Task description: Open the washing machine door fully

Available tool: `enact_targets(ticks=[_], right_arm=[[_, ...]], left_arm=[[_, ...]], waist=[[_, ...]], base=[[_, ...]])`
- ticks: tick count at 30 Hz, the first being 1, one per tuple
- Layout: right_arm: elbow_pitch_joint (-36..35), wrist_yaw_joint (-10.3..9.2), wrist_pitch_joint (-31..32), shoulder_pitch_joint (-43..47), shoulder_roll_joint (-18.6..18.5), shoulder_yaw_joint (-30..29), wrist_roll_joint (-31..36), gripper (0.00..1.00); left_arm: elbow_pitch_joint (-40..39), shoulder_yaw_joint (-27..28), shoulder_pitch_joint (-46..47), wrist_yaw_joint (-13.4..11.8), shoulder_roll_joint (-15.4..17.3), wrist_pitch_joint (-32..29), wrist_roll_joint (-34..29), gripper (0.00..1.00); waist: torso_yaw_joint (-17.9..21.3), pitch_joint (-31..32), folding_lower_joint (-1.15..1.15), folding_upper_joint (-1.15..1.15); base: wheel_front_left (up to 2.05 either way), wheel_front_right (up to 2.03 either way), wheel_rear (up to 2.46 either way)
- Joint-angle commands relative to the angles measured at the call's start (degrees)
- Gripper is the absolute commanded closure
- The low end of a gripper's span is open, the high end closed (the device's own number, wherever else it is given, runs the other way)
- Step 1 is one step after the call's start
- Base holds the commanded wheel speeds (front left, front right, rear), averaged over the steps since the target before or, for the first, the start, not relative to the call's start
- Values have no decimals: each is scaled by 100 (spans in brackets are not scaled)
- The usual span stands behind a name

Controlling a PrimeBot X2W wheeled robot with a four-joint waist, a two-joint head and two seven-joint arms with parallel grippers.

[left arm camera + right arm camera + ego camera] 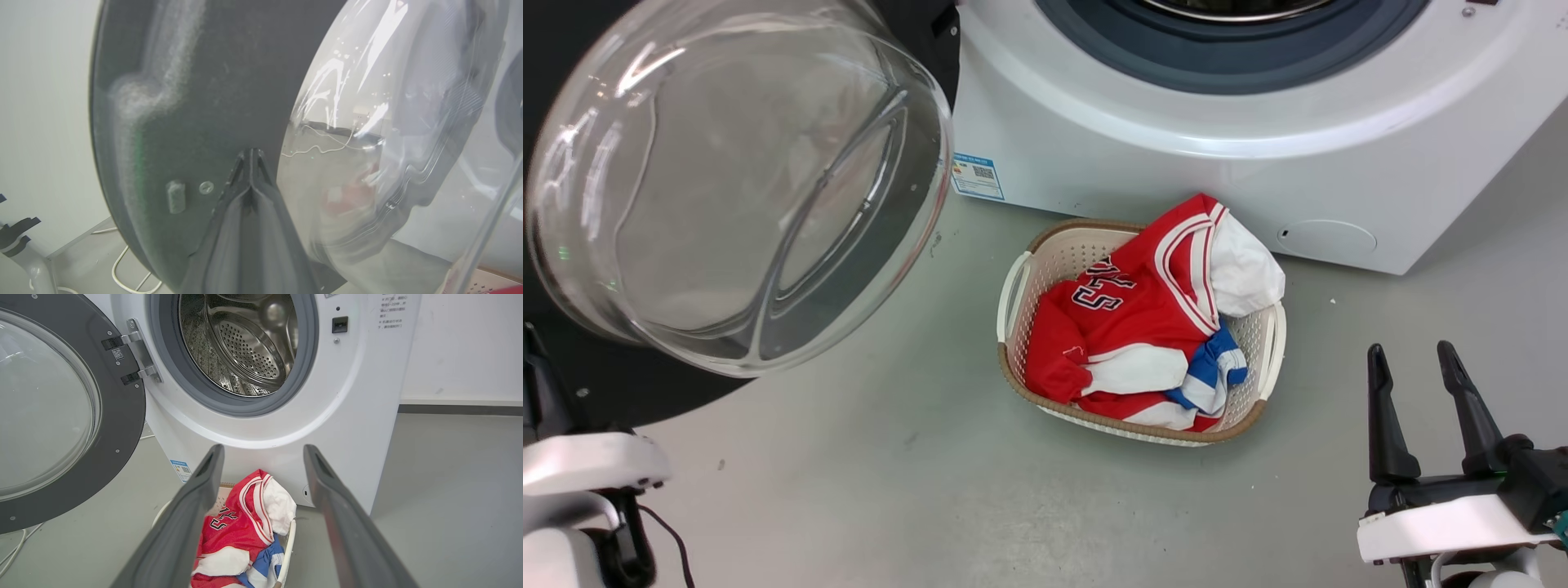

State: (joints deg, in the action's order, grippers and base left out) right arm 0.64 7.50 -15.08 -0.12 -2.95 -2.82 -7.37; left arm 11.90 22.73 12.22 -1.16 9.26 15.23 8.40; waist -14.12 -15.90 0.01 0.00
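The washing machine door (122, 416) stands swung out to the left of the white washing machine (359, 416), hanging on its hinge (137, 351), and the steel drum (245, 347) lies exposed. In the head view the door's clear glass bowl (743, 188) bulges at the upper left. My left gripper (250, 153) is shut, its tips against the door's dark inner face (196, 102) just beside the glass. My right gripper (1410, 349) hovers open over the floor at the lower right, well away from the door, with nothing between its fingers (196, 506).
A laundry basket (1013, 294) with a red jersey (1127, 318) and other clothes sits on the grey floor in front of the machine. White cables (122, 265) lie on the floor behind the door. A wall (461, 343) stands right of the machine.
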Motion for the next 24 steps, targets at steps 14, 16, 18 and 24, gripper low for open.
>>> enact_targets(ticks=[14, 16, 18, 24], right_arm=[[-39, -1, -11, -246, 15, 7, 132, 0], [-43, -1, -11, -258, 16, 18, 143, 0], [-52, -1, -11, -277, 15, 2, 141, 0], [-92, -1, -11, -306, 16, -16, 160, 0]], left_arm=[[1126, 707, 1017, 303, 669, -15, 28, 100], [1366, 811, 1120, 347, 798, -15, 32, 100], [1543, 871, 1242, 401, 913, -15, 24, 100], [1943, 1020, 1468, 559, 1173, -15, -3, 100]], waist=[[192, -347, -1, 0], [239, -371, -1, 0], [279, -394, -1, 0], [338, -454, -1, 0]], base=[[0, 0, 0], [0, 0, 0], [0, 0, 0], [0, 0, 0]])
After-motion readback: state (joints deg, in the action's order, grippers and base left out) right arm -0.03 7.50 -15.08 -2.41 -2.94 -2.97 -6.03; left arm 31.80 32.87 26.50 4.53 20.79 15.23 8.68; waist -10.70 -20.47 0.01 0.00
